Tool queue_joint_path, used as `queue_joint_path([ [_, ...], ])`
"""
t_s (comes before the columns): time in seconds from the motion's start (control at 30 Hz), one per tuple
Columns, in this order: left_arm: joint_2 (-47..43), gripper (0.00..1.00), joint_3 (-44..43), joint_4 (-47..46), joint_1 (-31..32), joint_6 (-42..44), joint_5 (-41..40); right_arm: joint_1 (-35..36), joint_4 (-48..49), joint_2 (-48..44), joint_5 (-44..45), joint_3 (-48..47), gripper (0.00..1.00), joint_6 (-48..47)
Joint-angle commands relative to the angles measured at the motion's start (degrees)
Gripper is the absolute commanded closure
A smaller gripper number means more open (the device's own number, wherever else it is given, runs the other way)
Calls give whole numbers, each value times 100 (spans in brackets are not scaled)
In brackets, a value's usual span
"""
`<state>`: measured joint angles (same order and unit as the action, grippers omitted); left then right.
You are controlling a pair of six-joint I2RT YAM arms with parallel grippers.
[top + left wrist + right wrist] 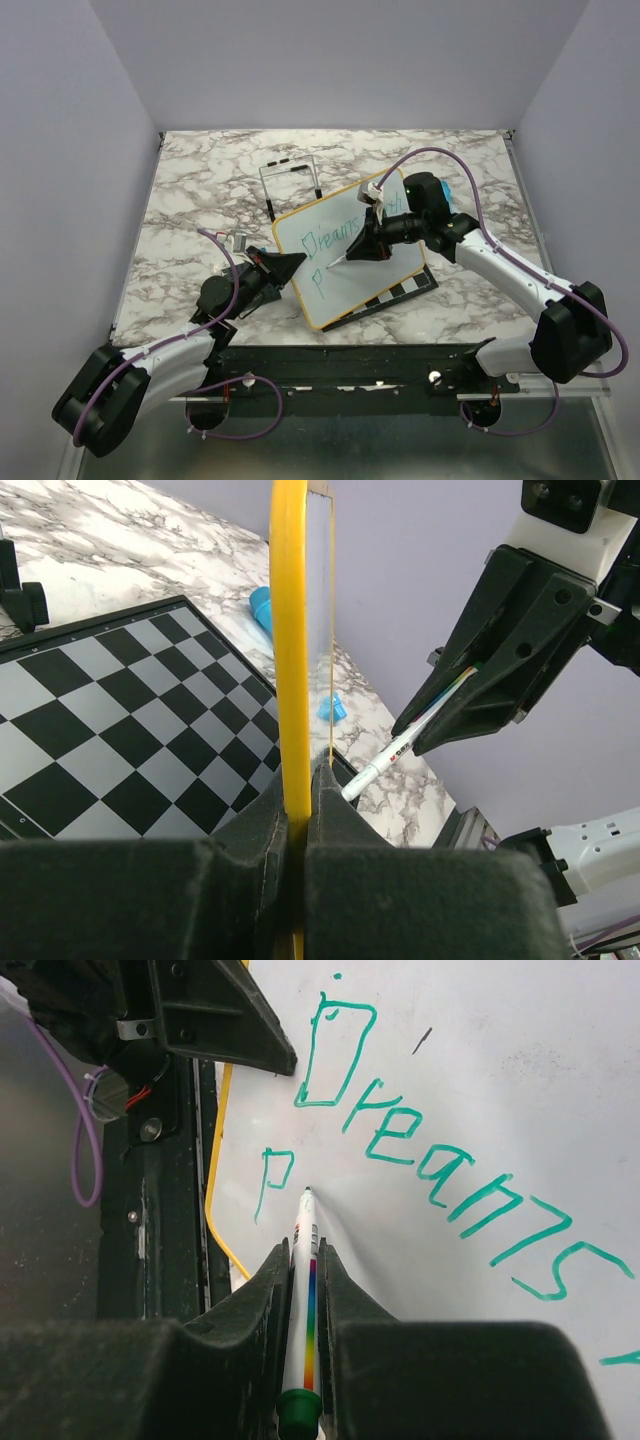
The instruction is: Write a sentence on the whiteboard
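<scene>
The whiteboard point(345, 285) is held tilted over the chessboard point(120, 730) by the left gripper point(296, 262), which is clamped on its yellow edge. A marker point(306, 1250) is gripped in the closed right gripper point(352, 254). Its tip is placed just beside the "P" of the green sentence point(440, 1170), under "Dreams".

The table point(190, 190) in front of my arms has a white marble top veined with grey. A black-and-white chessboard point(120, 730) lies flat on it near the middle. Farther back stands a thin black wire frame point(287, 163). Just off the chessboard's edge lie a blue cylinder point(262, 608) and a smaller blue piece point(332, 708), apart from each other.
</scene>
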<state>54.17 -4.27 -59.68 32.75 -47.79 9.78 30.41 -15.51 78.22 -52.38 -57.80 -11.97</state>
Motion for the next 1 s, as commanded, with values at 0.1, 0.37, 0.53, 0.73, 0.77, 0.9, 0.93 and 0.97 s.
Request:
queue_joint_path([
  [0.1, 93, 100, 5, 71, 29, 508, 33, 8, 197, 71, -343, -47, 99, 142],
  [0.37, 93, 100, 23, 53, 29, 507, 24, 0, 303, 27, -607, 58, 99, 160],
  [0.53, 93, 100, 32, 35, 29, 490, 24, 0, 294, 36, -694, 76, 99, 142],
  [0.73, 67, 100, 41, 27, 29, 490, 15, 8, 320, 36, -738, 85, 99, 133],
  [0.77, 67, 100, 41, 27, 29, 490, 15, 8, 320, 27, -739, 76, 99, 133],
  [0.9, 67, 100, 49, 27, 29, 481, 15, 8, 329, 27, -747, 76, 99, 133],
  [0.93, 67, 100, 49, 18, 29, 481, 15, 8, 338, 27, -756, 85, 99, 133],
  [0.97, 58, 100, 58, 18, 29, 481, 15, 0, 338, 36, -756, 85, 99, 133],
])
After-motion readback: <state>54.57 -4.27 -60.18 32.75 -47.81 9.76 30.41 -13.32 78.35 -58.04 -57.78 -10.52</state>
